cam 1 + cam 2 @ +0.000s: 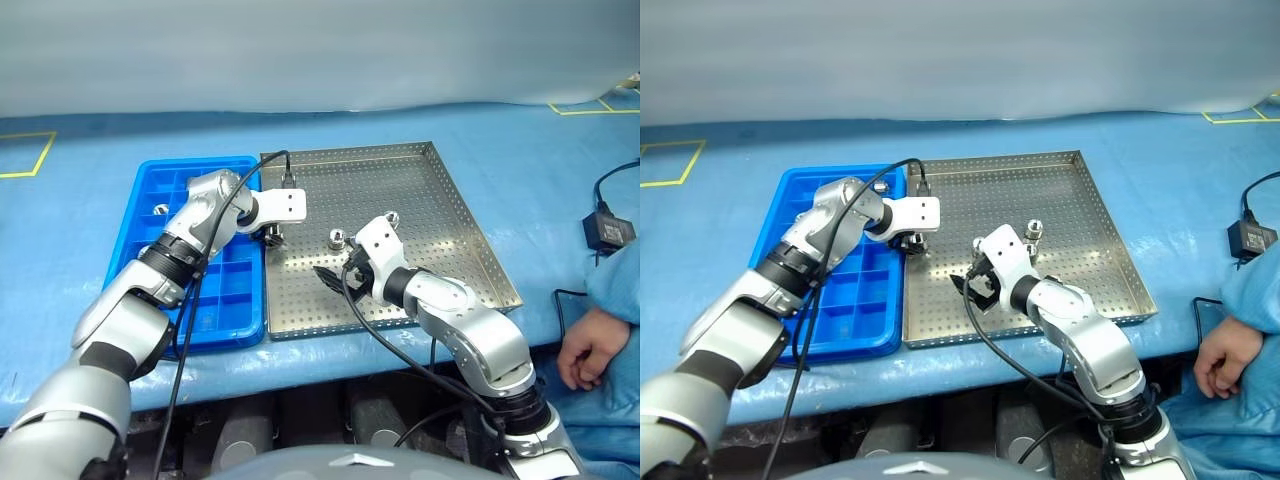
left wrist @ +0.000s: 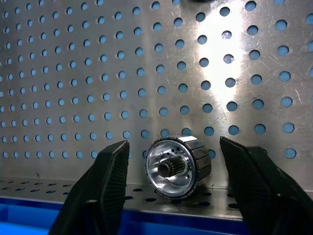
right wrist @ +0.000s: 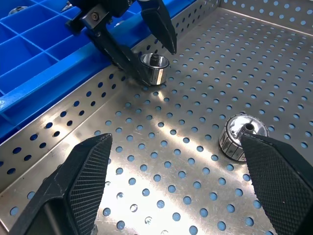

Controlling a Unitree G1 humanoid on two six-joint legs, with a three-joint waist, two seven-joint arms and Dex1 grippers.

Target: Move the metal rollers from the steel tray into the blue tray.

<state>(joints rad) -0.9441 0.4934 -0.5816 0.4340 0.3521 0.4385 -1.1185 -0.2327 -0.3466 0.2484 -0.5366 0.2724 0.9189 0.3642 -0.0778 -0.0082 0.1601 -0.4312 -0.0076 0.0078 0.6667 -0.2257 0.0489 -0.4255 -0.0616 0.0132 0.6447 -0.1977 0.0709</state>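
A: Fig. shows L arm at work. Left gripper (image 2: pixel 171 191) pointed down at the steel tray (image 1: pixel 440 215), near its edge beside the blue tray (image 1: pixel 165 185). One of the metal rollers (image 2: pixel 178 166) sits upright on the perforated floor between the two fingers.

B: Gripped yet?

A: Not as far as visible. In the left wrist view a gap shows on each side of the piece; fingers bracket it w/o touching. In the right wrist view one finger looks close to the roller's wall (image 3: pixel 154 68), but contact can't be confirmed. So: spread around the roller, not pinching.

B: R arm?

A: Right gripper (image 3: pixel 176 191) hangs low over the mid tray floor, fingers wide apart, holding nothing. A second roller (image 3: pixel 242 137) stands upright just ahead of it.

B: Progress?

A: Partial. At least one roller (image 1: pixel 160 210) already rests in a compartment near the far-left corner of the blue tray; a silvery item at the top-left edge of the right wrist view may be the same or another, can't tell. Left in the steel tray: four visible, i.e. the one at the L gripper, one mid-tray (image 1: pixel 338 238), two behind the R gripper.

B: Est.?

A: Judged well short of done; most compartments stand bare.
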